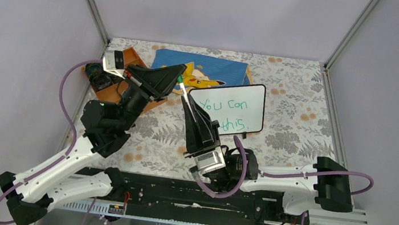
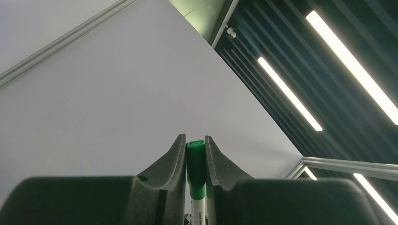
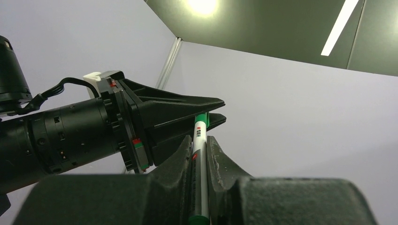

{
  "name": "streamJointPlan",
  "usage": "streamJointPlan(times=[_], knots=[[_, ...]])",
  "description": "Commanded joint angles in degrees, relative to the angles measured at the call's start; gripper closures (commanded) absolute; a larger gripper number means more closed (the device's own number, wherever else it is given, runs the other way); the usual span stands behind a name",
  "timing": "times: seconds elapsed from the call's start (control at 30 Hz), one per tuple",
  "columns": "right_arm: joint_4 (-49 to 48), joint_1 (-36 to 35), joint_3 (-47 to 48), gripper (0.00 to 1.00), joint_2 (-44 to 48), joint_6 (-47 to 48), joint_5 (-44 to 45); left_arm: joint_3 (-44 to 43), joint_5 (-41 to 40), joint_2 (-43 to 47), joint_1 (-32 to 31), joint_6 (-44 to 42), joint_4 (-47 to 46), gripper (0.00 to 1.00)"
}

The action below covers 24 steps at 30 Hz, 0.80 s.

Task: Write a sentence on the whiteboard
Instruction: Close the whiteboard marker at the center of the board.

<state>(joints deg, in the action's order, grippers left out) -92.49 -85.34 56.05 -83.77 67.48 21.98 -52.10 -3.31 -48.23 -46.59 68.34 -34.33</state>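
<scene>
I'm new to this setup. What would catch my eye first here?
Both grippers clamp one green marker mid-scene: the left gripper on its cap, the right gripper on its barrel. Just right of them sits the whiteboard, with green handwriting on it.

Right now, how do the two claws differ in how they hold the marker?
The left claw pinches the marker's green cap; the right claw clamps its white barrel. The left claw points in from the left, the right claw from the near side. Both are shut on it.
</scene>
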Motion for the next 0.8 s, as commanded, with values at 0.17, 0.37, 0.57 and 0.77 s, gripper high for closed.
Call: streamJointPlan(times=[0.17,0.37,0.57,0.77], knots=[[-0.8,3.1,1.8,1.00,1.0,-1.6,-0.9,2.4,7.4,2.1,-5.1,-4.5,9.4,1.00],[-0.7,3.0,-0.9,1.00,3.2,-2.6,-1.4,1.8,1.1,5.2,-5.1,-7.1,11.0,0.98],[0.8,3.1,-3.1,1.00,5.7,-4.6,-1.7,1.5,-2.0,6.3,-5.0,-8.3,12.0,0.56],[2.0,3.1,-6.0,1.00,8.5,-7.3,-1.6,0.7,-3.0,6.2,-5.0,-8.9,12.4,0.27]])
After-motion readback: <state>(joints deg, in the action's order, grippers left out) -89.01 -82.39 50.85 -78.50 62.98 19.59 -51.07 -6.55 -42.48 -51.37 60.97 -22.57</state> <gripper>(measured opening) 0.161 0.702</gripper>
